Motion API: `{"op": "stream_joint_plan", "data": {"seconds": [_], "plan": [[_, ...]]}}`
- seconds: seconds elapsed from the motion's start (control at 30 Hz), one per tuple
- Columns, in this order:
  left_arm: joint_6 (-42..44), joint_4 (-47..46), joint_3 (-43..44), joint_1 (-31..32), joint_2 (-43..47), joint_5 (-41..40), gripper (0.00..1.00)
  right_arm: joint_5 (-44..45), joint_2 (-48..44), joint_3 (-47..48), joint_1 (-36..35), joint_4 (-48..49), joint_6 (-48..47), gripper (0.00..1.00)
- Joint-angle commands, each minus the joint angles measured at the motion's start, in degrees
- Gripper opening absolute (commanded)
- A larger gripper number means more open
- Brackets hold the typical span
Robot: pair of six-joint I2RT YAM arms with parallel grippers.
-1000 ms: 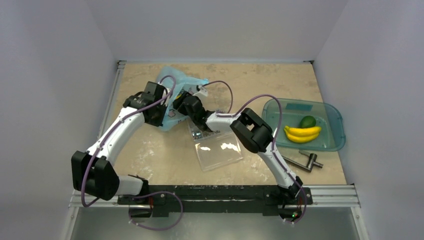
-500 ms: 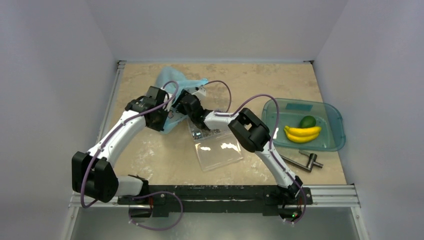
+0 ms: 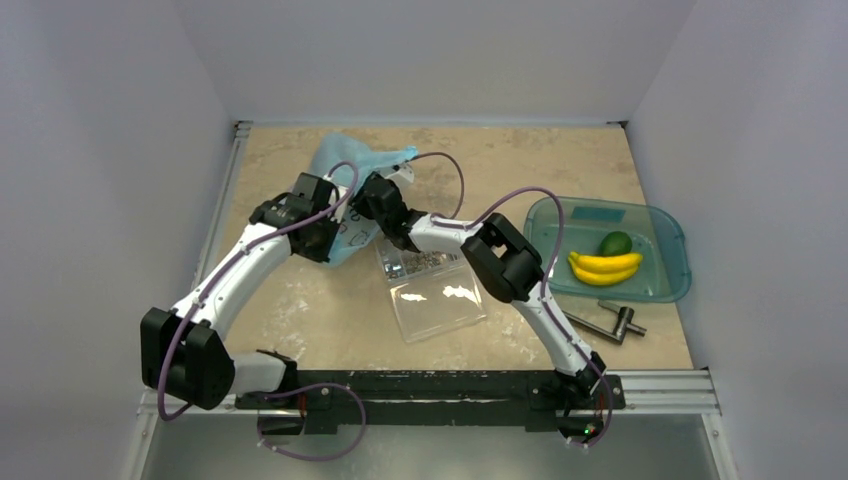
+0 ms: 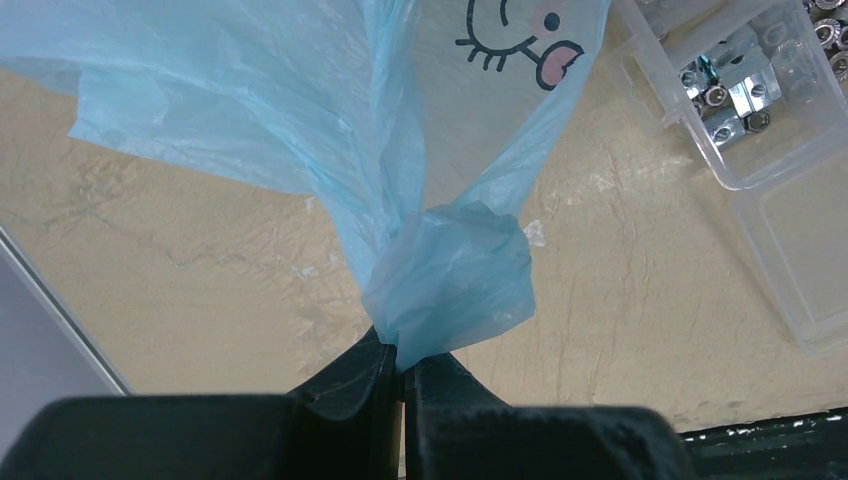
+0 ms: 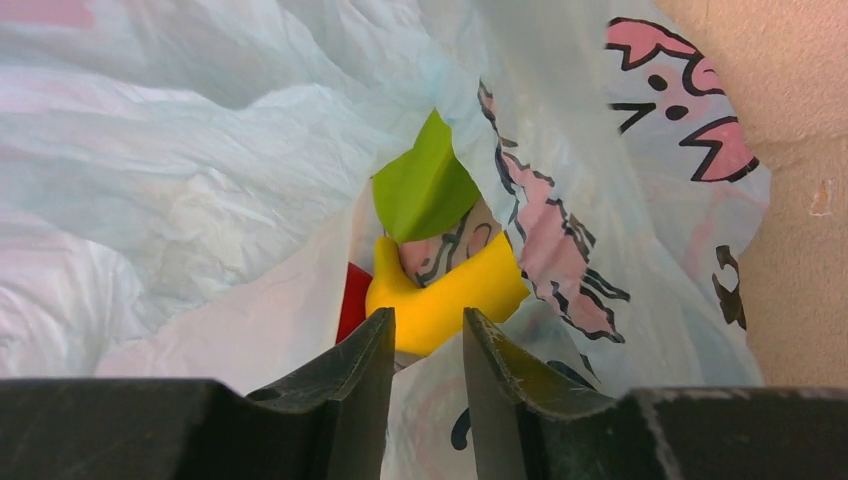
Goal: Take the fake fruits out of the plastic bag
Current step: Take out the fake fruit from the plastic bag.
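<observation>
The light-blue plastic bag [image 3: 352, 165] lies at the back left of the table. My left gripper [image 3: 318, 228] is shut on a bunched corner of the bag [image 4: 450, 280], seen close in the left wrist view [image 4: 403, 365]. My right gripper [image 3: 368, 197] reaches into the bag's mouth. In the right wrist view its jaws [image 5: 428, 325] stand slightly apart, just short of a yellow fruit [image 5: 450, 295]. A green fruit [image 5: 425, 190] and a red fruit [image 5: 352, 300] lie behind it, partly covered by plastic [image 5: 200, 180]. Yellow bananas [image 3: 604, 267] and a green fruit [image 3: 616, 243] lie in the teal tray [image 3: 670, 285].
A clear plastic box [image 3: 440, 300] holding metal nuts [image 3: 415, 262] sits just in front of the bag, under the right arm; it also shows in the left wrist view [image 4: 740, 100]. A metal tool [image 3: 610, 322] lies near the front right. Rails run along the left and front edges.
My right gripper has moved only slightly in the bag. The left gripper has shifted slightly while holding the bag corner, and the bag has bunched up.
</observation>
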State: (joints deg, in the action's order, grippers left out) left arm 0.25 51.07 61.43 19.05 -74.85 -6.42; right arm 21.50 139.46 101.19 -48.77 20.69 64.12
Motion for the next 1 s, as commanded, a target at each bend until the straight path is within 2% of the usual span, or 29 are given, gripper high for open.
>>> {"op": "stream_joint_plan", "data": {"seconds": [0.0,0.1,0.17,0.4,0.97], "plan": [[1.0,-1.0,0.8,0.4,1.0,0.6,0.00,-0.8,-1.9,2.1,0.2,0.4,0.2,0.31],[1.0,-1.0,1.0,0.3,1.1,0.5,0.00,0.4,-5.5,-0.7,0.0,2.0,-0.8,0.37],[0.9,-1.0,1.2,0.3,1.2,0.7,0.00,-1.3,-5.2,0.7,0.3,1.0,0.2,0.39],[0.8,-2.0,0.4,0.4,3.4,-0.1,0.00,-1.1,0.6,7.2,1.2,-3.1,0.0,0.40],[0.9,-1.9,0.4,0.6,3.2,0.1,0.00,-0.7,3.7,3.6,1.5,-4.9,4.9,0.40]]}}
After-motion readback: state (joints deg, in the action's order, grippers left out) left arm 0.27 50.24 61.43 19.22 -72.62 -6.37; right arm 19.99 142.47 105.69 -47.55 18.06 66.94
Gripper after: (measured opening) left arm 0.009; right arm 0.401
